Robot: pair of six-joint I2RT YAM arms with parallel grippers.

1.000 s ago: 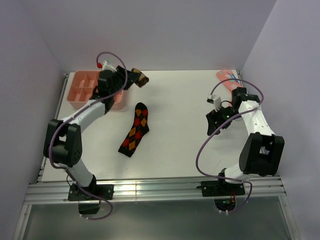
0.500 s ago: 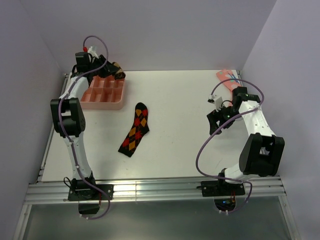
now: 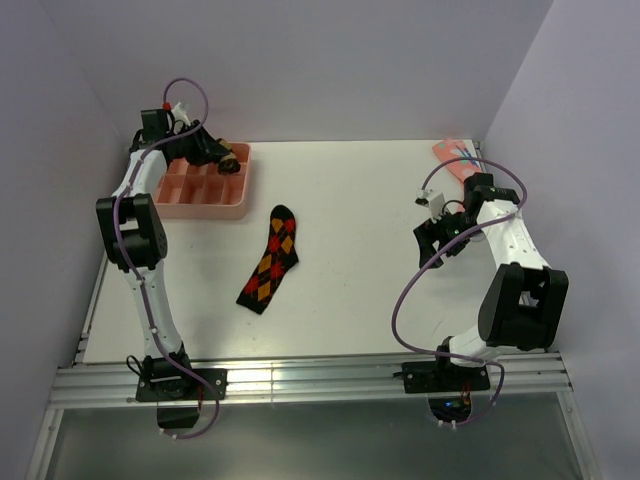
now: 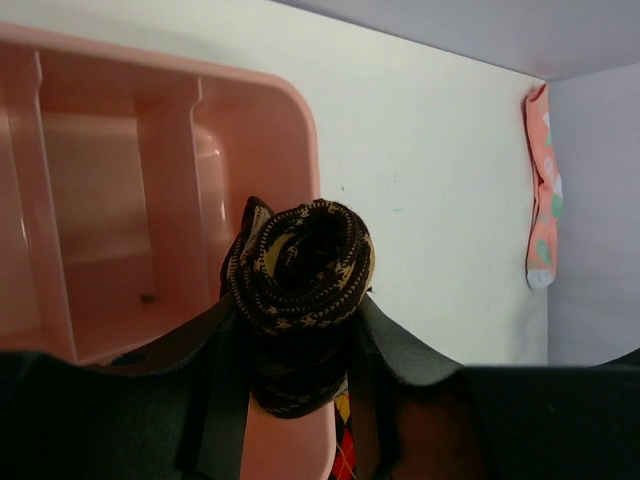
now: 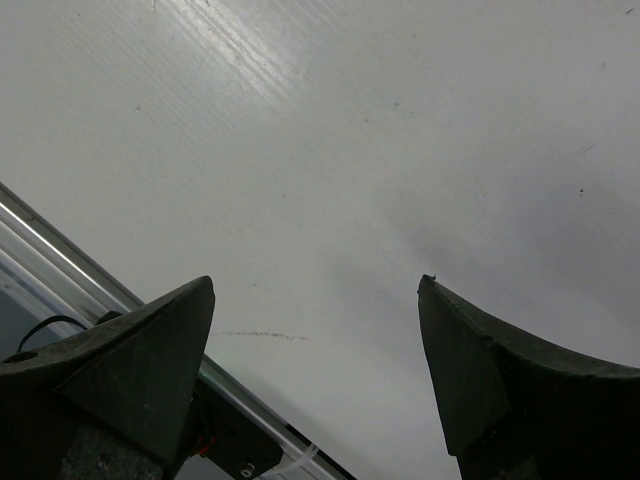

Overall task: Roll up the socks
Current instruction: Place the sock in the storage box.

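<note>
In the last second the left arm swung away from the right side of the tray [image 3: 190, 208]. It went far to the back left and has now come a little lower, so the left hand [image 3: 218, 152] is above the tray's far right corner. It is clenched on the rolled sock [image 4: 300, 262], the one with tan diamonds. The roll sits between the two fingers with its spiral end pointing out, and it looks tight and not unwinding. I think this means the first sock is finished and only needs to be put down. In the wrist view the roll hangs over the tray's right wall, about at the edge of the corner compartment, and it does not touch the tray. The flat sock [image 3: 270, 260], with red and orange diamonds, lies unrolled on the desk [image 3: 370, 290] in front of the tray and to its right, well apart from both hands. The right hand [image 3: 432, 232] has not moved. It hovers far to the right of the tray, released and wide open, holding nothing. So about two thirds of the work remains, as the pink sock at the back right is also still unrolled.
</note>
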